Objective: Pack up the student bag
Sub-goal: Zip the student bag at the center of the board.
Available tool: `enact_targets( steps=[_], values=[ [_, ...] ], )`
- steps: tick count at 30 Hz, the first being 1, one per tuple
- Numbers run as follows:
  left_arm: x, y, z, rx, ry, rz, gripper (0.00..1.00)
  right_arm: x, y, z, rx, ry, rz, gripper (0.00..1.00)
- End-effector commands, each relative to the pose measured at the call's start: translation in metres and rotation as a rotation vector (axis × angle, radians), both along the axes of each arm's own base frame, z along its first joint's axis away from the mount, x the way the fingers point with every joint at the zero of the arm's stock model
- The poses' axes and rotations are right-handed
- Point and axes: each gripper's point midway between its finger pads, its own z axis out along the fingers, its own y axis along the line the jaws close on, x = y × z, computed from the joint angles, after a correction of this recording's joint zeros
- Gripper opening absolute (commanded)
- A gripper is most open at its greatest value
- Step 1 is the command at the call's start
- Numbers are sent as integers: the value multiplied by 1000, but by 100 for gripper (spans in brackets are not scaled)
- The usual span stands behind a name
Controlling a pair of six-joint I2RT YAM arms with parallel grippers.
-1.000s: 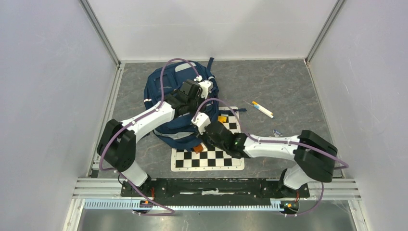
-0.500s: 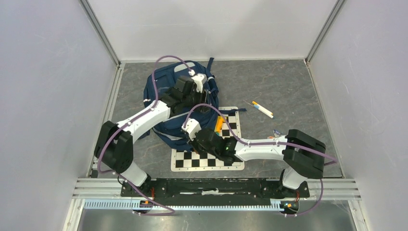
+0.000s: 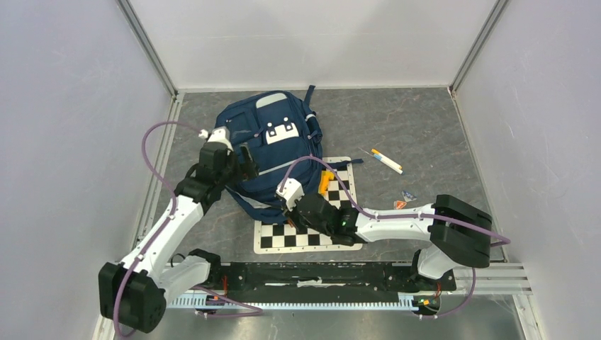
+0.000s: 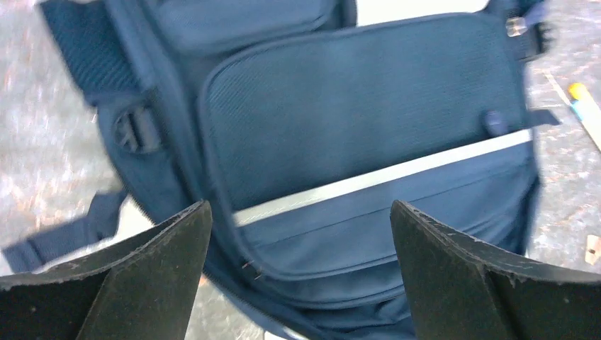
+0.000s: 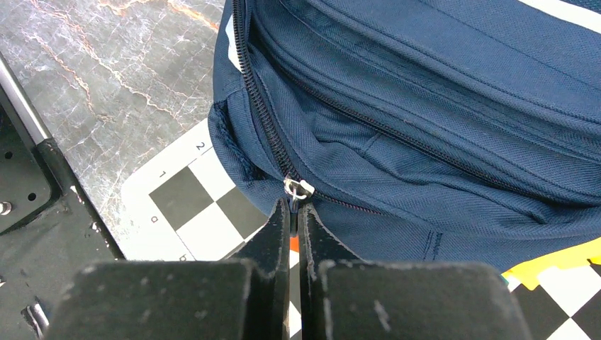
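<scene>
— Black rail (image 3: 305,273) is running along the near edge of the tabletop (image 3: 425,127), isn't it? What is lying just beyond it?

— A checkered mat (image 3: 312,237) in black and white is lying flat there, and the near end of the student bag (image 3: 273,152) is resting on its far-left part.

— And the right arm (image 3: 397,219)?

— It is reaching leftward, low across the mat. The right jaws are clenching together, their tips sitting right against the metal zip slider (image 5: 298,188) at the bag's near edge. Whether a tab is caught between them, I cannot tell.

— Where is the bag sitting overall?

— It is lying flat on the grey marbled tabletop, left of centre, front side facing up, stretching from the mat towards the far side. An orange-yellow object (image 3: 324,182) is poking out beside its right edge onto the mat.

— What is the left arm (image 3: 170,227) doing?

— It is reaching in from the left. The left jaws are standing wide apart, released and gripping nothing, hanging over the bag's left side and facing its front pocket, where a grey reflective stripe (image 4: 383,177) is crossing the fabric.

— Anything further off?

— To the right, a couple of small wrappers (image 3: 404,200) are lying near the right arm. Beyond them two pens (image 3: 386,161) are lying side by side, well apart from the bag. Farther still, a white patch (image 3: 281,132) is showing on the bag's upper front.
</scene>
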Motion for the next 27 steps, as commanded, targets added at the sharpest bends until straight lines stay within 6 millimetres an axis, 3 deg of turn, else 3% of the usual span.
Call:
enact_targets(
  steps=[1,3,8,11,19,22,25,27],
  values=[
    [-4,21,-10,-105,22,147,100,-9,8,21,78,4,34,0],
    [-3,29,-16,-108,38,178,99,-10,7,19,75,9,35,0],
    [5,34,-31,-148,71,191,75,-11,5,18,74,14,34,0],
    [10,35,-42,-160,99,190,66,-12,3,16,72,17,35,0],
    [14,30,-66,-211,155,186,61,-12,2,16,70,15,38,0],
    [11,15,-74,-276,176,135,46,-11,3,16,69,14,32,0],
    [5,3,-77,-334,200,92,15,-11,6,16,63,27,29,0],
    [3,-4,-69,-365,176,74,2,-12,10,18,65,45,26,0]
  ],
)
